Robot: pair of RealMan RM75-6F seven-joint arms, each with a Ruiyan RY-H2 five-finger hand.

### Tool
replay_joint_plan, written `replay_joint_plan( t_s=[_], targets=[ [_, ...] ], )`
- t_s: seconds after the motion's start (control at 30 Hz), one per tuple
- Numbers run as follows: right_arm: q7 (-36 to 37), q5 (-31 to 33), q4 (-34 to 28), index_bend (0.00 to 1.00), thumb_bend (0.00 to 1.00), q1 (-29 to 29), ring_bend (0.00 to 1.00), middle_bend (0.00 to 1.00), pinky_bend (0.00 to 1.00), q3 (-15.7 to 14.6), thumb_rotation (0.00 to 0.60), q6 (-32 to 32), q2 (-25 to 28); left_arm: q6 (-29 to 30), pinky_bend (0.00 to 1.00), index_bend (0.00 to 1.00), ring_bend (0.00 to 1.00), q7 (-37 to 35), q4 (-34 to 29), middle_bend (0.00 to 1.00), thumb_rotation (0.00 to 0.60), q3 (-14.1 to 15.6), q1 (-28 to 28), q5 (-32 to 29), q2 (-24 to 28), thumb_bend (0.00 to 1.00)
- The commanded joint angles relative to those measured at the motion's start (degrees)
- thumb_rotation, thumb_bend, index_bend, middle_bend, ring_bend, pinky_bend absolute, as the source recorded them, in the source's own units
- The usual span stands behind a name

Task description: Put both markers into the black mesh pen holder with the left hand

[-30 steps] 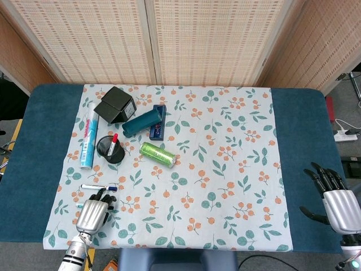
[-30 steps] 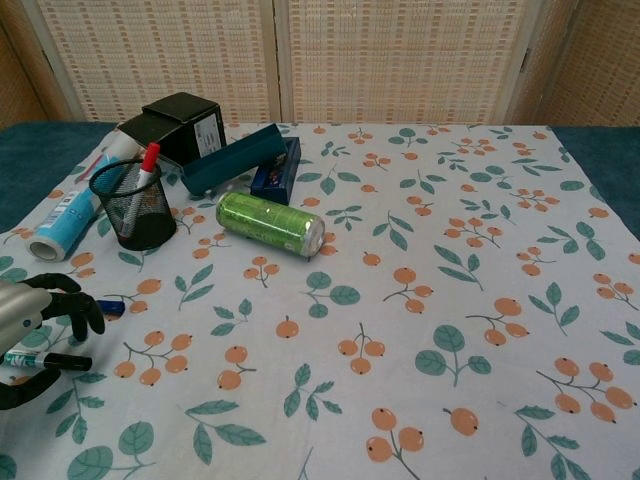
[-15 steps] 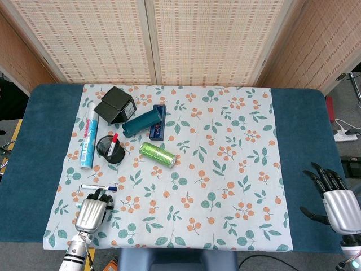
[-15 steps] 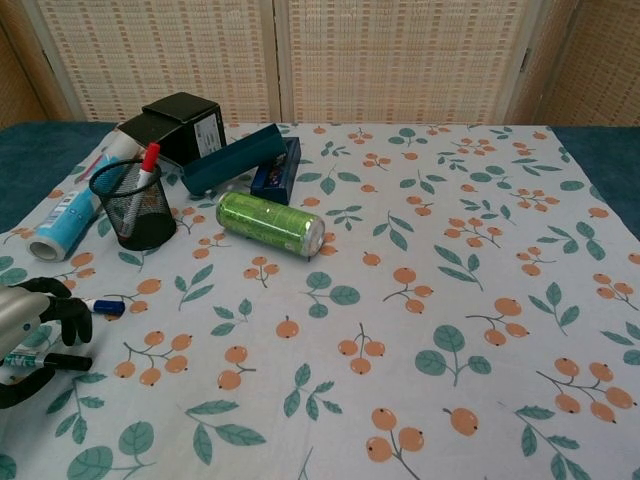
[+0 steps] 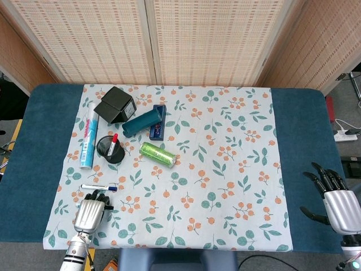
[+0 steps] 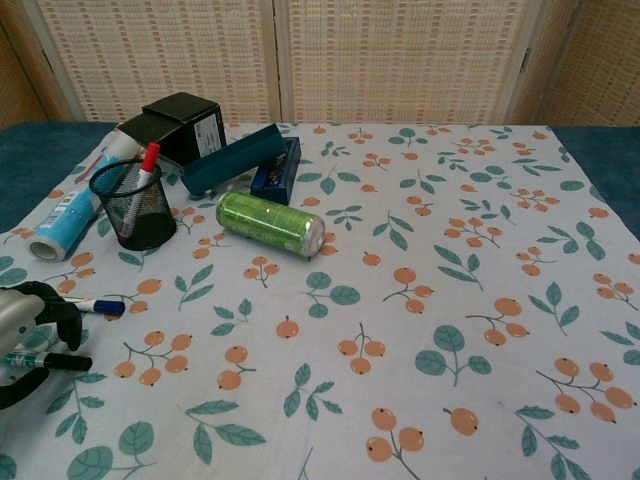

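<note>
The left hand (image 5: 89, 213) sits near the front left corner of the flowery cloth (image 5: 225, 169), close to the cloth's front edge. In the chest view its fingers (image 6: 62, 312) are curled over, and a green marker with a black cap (image 6: 45, 359) lies under the hand on the cloth. I cannot tell if the hand really grips that marker or only rests on it. Just past the fingers lies another marker with a blue cap (image 5: 99, 187), flat on the cloth and apart from the hand. The black mesh pen holder (image 5: 109, 149) stands upright farther back on the left side, and a red-capped marker (image 5: 113, 143) already stands in it. Between the hand and the holder there is only bare cloth and the blue-capped marker. Around the holder it is crowded: a white and blue tube (image 5: 88, 144) lies just to its left, a black box (image 5: 115, 105) sits behind it, a teal case (image 5: 143, 121) and a small dark blue box (image 5: 158, 127) lie behind and to its right, and a green can (image 5: 158, 154) lies on its side nearby. The whole right half of the cloth is open. The right hand (image 5: 338, 206) is far off at the right edge above the blue table cover (image 5: 304, 141), fingers spread and holding nothing.
</note>
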Motion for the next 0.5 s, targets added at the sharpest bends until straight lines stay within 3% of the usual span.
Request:
replay_joint_plan(
  t_s=[0.03,0.2,0.5],
  targets=[
    [-0.01,0.02,-0.02,0.23,0.06,0.0,0.13,0.04,0.13,0.0,0.6,-0.01,0.01,0.07,0.35,0.44,0.21,0.16,0.31,0.35,0.6,0.06,0.09,-0.17,-0.27,0.34],
    [-0.14,0.02,-0.03,0.25,0.06,0.02,0.13,0.04,0.13,-0.01,0.6,-0.08,-0.02,0.02,0.35,0.46,0.21,0.38,1.16,0.38,0.6,-0.14,0.32,-1.1,-0.91,0.34],
    [-0.28,0.15,-0.04,0.26,0.06,0.01,0.13,0.04,0.13,0.1,0.6,0.0,-0.03,1.48,0.37,0.61,0.3,0.25,3.85,0.57,0.6,-0.25,0.56,-0.48,-2.28,0.34]
  ],
)
